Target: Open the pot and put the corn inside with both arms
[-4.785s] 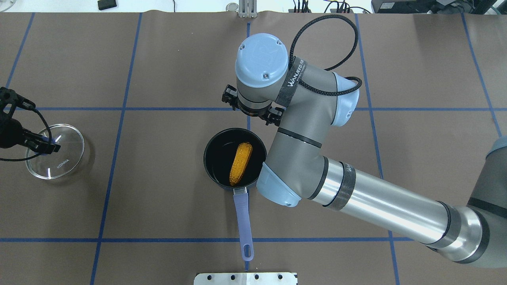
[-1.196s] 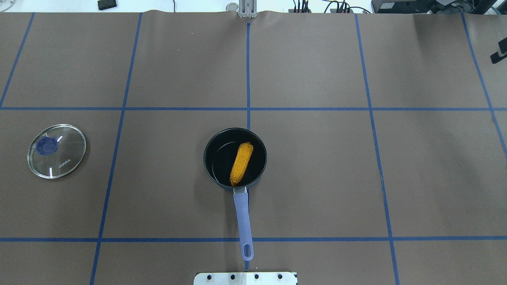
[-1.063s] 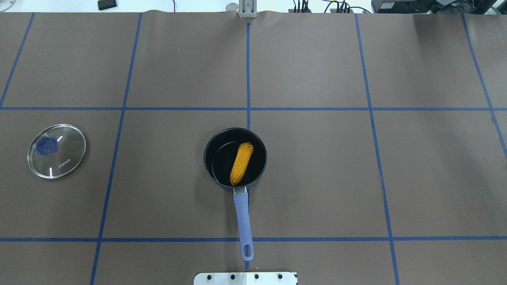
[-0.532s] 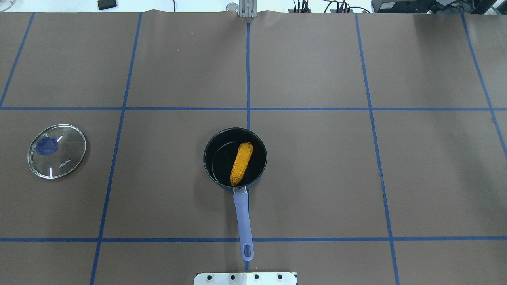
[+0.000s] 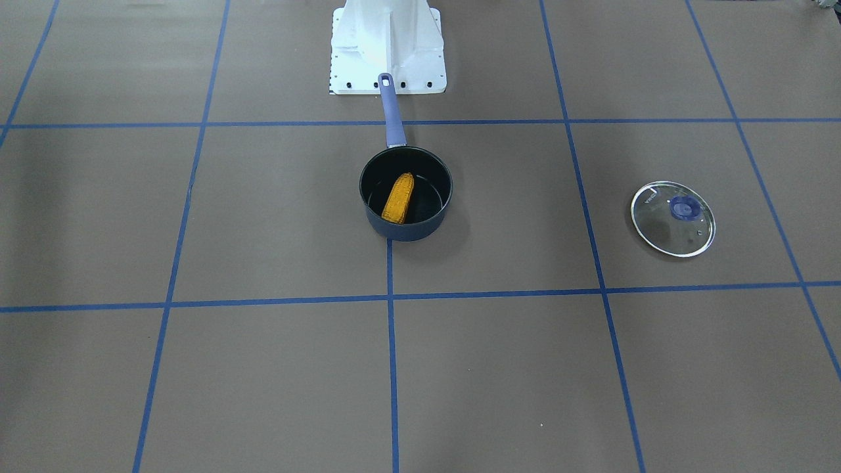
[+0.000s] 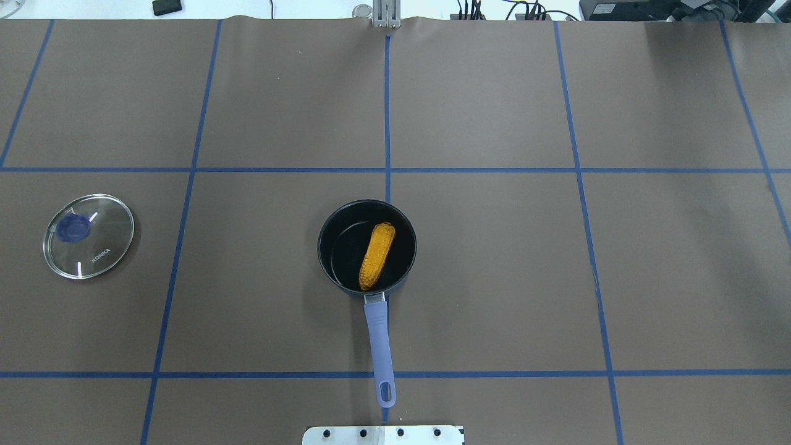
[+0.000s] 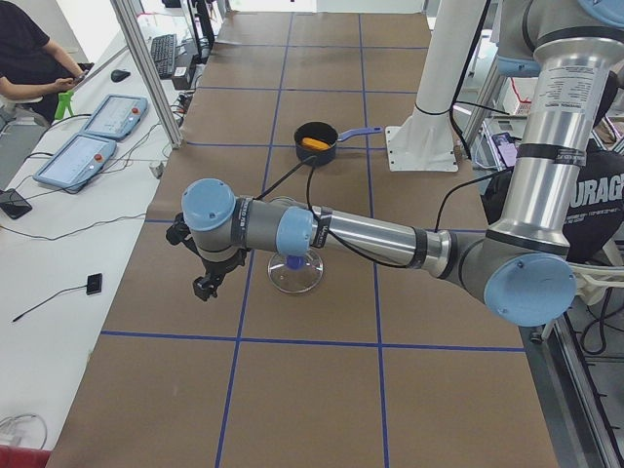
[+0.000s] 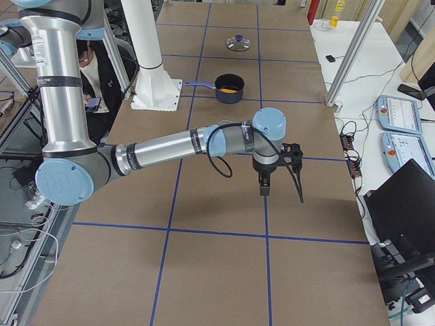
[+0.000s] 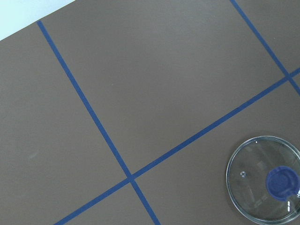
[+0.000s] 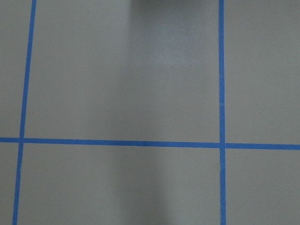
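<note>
Hands first: the left gripper [image 7: 204, 286] hangs over the brown mat [image 6: 494, 278], just beside the glass lid [image 6: 88, 237]; the right gripper [image 8: 264, 190] hangs over bare mat, well away from everything. Both only show up in the side views, and both are fully open. I can't make out anything in either of them, and the wrist cams show only mat, tape lines and the lid.

Moving outward: the pot [image 6: 337, 253] sits mid-table with its lid off and its handle [image 6: 379, 337] pointing back at the robot's base; the corn [image 6: 377, 256] lies inside it, slanted, with its fat end away from the handle. The lid lies flat on the robot's left, well apart from the pot. Looks to me like the job is pretty much done.

Handling, just my guess: the corn looks light and stiff; the bumpy kernels should give decent grip, so pinch it across the middle, not the tapered tip. The pot is rigid and probably the heaviest thing here; take it by the long handle. The lid is glass, so it's slick and breakable; grab the blue knob [image 6: 73, 227], not the rim.

Writing: the lid says "KONKA" near its edge. A black thing [image 7: 595, 195] by the robot in the left side view shows "URAG", cut off; the text on the arm straps is too small to read.
</note>
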### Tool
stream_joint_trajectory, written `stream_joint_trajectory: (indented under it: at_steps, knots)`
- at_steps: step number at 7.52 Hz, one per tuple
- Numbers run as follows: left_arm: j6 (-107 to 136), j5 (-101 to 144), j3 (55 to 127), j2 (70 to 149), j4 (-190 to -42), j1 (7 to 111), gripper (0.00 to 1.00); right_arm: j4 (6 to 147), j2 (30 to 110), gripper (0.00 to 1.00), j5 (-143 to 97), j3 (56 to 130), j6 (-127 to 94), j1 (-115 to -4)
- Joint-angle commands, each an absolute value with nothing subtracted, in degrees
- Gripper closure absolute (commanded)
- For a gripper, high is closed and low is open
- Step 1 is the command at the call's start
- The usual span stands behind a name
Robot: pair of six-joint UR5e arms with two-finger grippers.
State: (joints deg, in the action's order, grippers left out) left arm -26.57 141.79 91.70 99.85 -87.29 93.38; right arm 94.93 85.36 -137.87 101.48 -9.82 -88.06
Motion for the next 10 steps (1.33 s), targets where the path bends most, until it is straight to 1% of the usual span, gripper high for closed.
stream_joint_trajectory:
  at_steps: [1,5,10]
  knots:
    - [-23.3,141.9,92.0,99.9,-86.2,93.6,0.02,95.2,86.0,0.0,-136.8,100.8,-10.0,-88.1]
    - [-11.4,141.9,91.8,99.1,-86.2,93.7,0.02,94.9,86.5,0.0,-136.4,100.0,-9.8,-88.1]
    - [-10.4,142.0,91.9,99.0,-86.3,93.7,0.02,94.9,86.0,0.0,-135.8,99.8,-9.8,-88.0]
